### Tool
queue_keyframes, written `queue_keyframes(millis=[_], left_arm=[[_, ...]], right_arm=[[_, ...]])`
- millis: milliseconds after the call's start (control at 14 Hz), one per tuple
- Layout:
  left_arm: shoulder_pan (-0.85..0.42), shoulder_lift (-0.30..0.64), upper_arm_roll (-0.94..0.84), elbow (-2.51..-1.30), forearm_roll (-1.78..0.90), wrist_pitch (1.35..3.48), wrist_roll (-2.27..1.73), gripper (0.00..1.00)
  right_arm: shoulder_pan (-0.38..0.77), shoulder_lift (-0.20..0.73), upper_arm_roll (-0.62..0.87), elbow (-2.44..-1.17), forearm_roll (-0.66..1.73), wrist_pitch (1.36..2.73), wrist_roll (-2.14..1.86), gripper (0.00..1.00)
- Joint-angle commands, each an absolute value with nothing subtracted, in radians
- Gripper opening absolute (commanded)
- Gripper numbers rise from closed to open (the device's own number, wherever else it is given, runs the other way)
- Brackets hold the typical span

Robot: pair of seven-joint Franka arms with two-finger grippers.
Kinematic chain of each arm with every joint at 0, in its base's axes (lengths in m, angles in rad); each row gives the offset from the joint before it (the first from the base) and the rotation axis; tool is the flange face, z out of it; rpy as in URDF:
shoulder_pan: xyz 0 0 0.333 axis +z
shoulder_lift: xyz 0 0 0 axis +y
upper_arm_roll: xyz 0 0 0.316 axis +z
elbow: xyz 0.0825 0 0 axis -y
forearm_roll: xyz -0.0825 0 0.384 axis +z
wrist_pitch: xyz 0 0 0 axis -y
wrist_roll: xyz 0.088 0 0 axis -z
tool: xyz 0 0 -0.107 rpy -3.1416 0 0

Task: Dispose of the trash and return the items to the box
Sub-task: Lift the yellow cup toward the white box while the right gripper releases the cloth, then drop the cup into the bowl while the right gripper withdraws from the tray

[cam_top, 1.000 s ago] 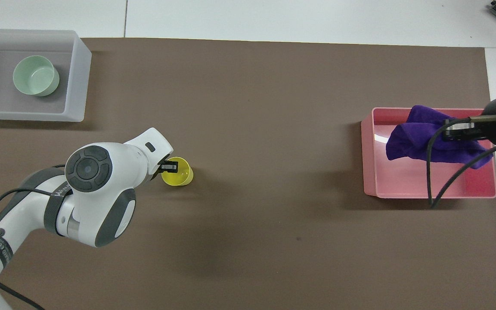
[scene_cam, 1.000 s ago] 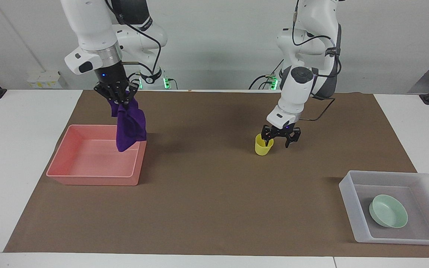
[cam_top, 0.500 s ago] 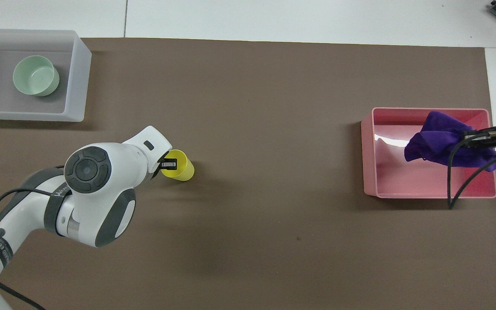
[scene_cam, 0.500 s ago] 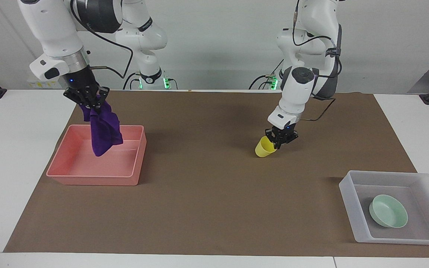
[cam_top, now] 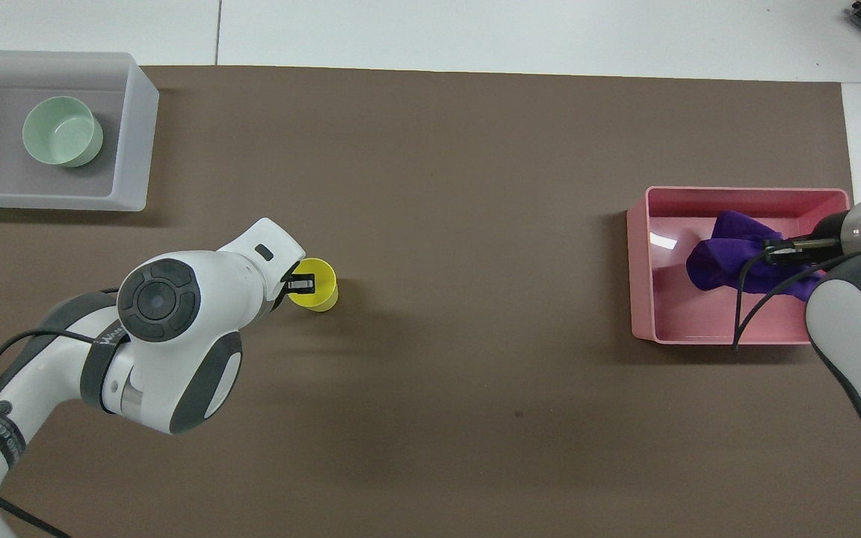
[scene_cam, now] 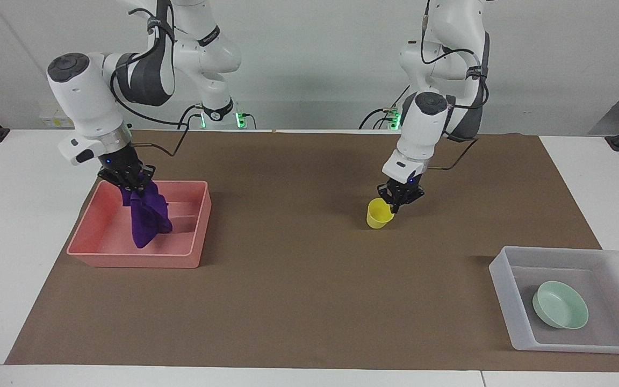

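My right gripper [scene_cam: 132, 185] [cam_top: 778, 251] is shut on the purple cloth [scene_cam: 145, 217] [cam_top: 726, 258] and holds it above the pink tray [scene_cam: 94, 236] [cam_top: 643, 299]; the cloth's lower end hangs down toward the tray floor. My left gripper [scene_cam: 397, 201] [cam_top: 299, 284] is shut on the rim of the yellow cup [scene_cam: 378, 214] [cam_top: 316, 285], which is upright just above the brown mat. The mint-green bowl [scene_cam: 560, 305] [cam_top: 62, 131] lies in the translucent box [scene_cam: 503, 279] [cam_top: 135, 127] at the left arm's end of the table.
A brown mat [scene_cam: 299, 279] [cam_top: 475, 187] covers the table between the pink tray and the box. White table shows at both ends. The robots' bases and cables stand at the table's edge by the wall.
My right gripper has carried the cloth over the pink tray and lowered it partway. My left gripper has shut on the cup's rim and tilted, then righted it slightly.
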State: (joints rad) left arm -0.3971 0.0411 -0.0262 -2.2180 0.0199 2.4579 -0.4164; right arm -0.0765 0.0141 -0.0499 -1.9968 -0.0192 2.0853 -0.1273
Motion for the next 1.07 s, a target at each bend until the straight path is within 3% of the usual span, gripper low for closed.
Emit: queue_keyframes(millis=[0, 500, 857, 929, 1000], left_arm=[[-0.344, 0.026, -0.020, -2.142, 0.043, 2.393, -0.407, 0.00], [-0.117, 0.034, -0.021, -1.907, 0.043, 2.281, -0.165, 0.00], [0.044, 0.171, -0.021, -1.647, 0.037, 2.247, -0.089, 0.00], [0.069, 0.204, -0.021, -1.596, 0.037, 2.231, -0.074, 0.00], [0.090, 0.230, -0.021, -1.559, 0.034, 2.229, -0.055, 0.00]], right_arm=[[-0.098, 0.041, -0.038, -2.028, -0.012, 2.123, -0.153, 0.00], [-0.107, 0.136, -0.038, -2.088, -0.012, 2.299, -0.114, 0.00], [-0.094, 0.172, -0.037, -2.091, -0.012, 2.356, -0.083, 0.00], [-0.094, 0.172, -0.037, -2.091, -0.012, 2.355, -0.080, 0.13], [-0.094, 0.172, -0.037, -2.089, -0.012, 2.352, -0.072, 0.43]])
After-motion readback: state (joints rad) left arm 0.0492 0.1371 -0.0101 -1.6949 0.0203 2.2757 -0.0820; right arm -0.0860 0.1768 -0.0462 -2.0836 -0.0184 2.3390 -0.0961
